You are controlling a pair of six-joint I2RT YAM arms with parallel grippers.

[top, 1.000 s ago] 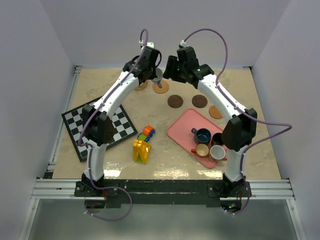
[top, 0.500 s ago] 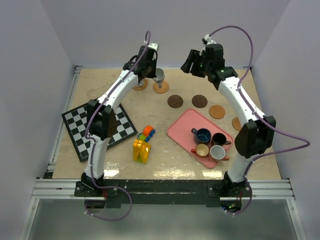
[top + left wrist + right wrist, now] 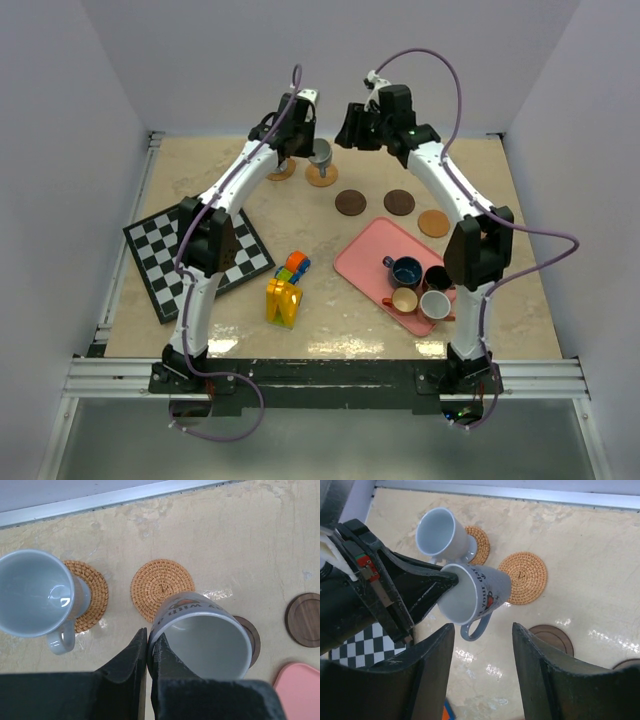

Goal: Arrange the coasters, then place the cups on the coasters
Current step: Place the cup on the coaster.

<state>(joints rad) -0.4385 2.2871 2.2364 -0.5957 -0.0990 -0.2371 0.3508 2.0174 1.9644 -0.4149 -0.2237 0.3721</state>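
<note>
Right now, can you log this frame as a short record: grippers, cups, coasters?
left gripper: shut on rim of printed cup, cup off the table
right gripper: open, empty
placed: one pale cup on a woven coaster
nearby: bare woven coaster beside the held cup
tray: four cups on pink tray

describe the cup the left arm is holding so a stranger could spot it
At the far edge of the beige table lie two round woven orange-tan coasters. The pale blue-grey handled cup hangs near the bare one, rim pinched in the left tool. Unlike the plain pale cup standing on the other coaster, it is tilted, airborne and bears dark lettering.
</note>
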